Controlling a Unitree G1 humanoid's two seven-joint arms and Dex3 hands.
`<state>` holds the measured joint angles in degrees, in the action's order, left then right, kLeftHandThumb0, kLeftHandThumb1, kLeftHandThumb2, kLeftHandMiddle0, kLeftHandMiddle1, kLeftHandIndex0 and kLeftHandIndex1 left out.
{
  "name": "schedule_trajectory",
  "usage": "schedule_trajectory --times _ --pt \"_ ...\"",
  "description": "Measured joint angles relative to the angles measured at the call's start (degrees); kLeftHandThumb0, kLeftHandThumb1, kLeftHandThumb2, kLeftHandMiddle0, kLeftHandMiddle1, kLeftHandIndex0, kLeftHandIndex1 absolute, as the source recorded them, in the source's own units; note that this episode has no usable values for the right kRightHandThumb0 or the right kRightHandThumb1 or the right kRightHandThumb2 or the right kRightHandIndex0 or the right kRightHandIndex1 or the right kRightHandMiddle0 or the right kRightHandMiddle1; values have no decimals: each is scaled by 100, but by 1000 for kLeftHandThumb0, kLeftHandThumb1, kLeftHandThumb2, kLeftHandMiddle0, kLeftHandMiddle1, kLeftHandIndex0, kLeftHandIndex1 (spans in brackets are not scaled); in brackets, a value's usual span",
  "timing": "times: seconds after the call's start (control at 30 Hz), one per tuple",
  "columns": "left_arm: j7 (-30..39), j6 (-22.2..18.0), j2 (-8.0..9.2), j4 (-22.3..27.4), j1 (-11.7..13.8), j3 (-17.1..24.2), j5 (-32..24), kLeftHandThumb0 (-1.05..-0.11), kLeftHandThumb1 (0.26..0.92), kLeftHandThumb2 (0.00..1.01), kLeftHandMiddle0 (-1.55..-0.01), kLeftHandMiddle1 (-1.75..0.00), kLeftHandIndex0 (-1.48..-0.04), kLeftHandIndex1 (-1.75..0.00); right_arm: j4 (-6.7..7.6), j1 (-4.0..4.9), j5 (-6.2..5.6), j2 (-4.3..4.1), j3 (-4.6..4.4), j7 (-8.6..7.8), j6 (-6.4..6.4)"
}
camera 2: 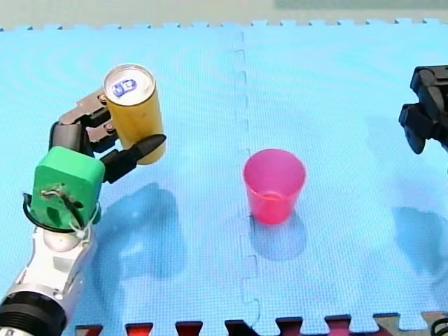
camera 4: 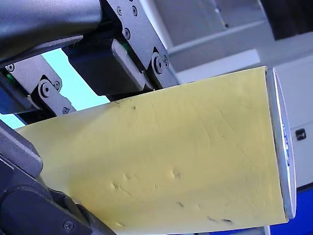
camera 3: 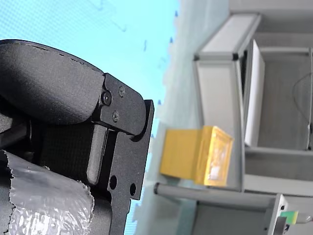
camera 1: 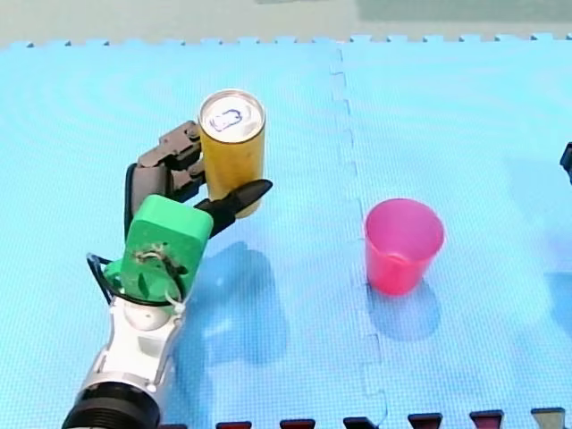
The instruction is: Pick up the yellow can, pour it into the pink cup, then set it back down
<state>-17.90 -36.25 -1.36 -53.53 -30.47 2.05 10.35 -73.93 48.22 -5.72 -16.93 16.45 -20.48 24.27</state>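
My left hand (camera 1: pixel 207 183) is shut on the yellow can (camera 1: pixel 232 147), fingers behind it and thumb across its front. The can stands upright with its silver top (camera 2: pixel 129 82) facing up, and its shadow falls on the mat below and nearer to me. The second wrist view shows the same can (camera 4: pixel 161 156) pressed between the left hand's black fingers (camera 4: pixel 112 58). The pink cup (camera 1: pixel 404 243) stands upright on the mat to the right of the can, its mouth open. My right hand (camera 2: pixel 427 105) is at the far right edge, holding nothing.
Blue foam mat (camera 1: pixel 295 340) with a jigsaw seam (camera 1: pixel 353 161) running front to back just left of the cup. Coloured tile tabs (camera 2: pixel 210 327) line the near edge. Off the mat, a yellow box (camera 3: pixel 195 156) sits by grey shelving (camera 3: pixel 230 73).
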Motion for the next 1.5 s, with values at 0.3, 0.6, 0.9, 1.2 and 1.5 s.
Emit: schedule_trajectory --times 0.3,0.6,0.9,1.2,1.5 --pt "-530 -79 194 -475 -350 -199 407 -424 740 1 -1508 -46 -1286 -6 1 -3 -20 46 4 -27 -33" --pt "-1144 210 254 -716 -654 -575 931 -439 742 1 -1520 -66 -1291 -3 0 -9 -38 78 24 -34 -35" --pt "-1968 1274 114 -794 -1112 -1200 1693 -486 743 0 -1496 -93 -1292 0 -23 -8 -80 133 67 -76 -62" --pt "-2411 1300 140 -960 -1278 -1759 2194 -491 734 0 -1454 -68 -1291 -1 -38 -9 -102 170 110 -106 -58" --pt "-2855 1206 198 -1260 -1452 -2218 2593 -490 738 2 -1532 -102 -1280 -3 -42 -11 -114 199 143 -109 -40"
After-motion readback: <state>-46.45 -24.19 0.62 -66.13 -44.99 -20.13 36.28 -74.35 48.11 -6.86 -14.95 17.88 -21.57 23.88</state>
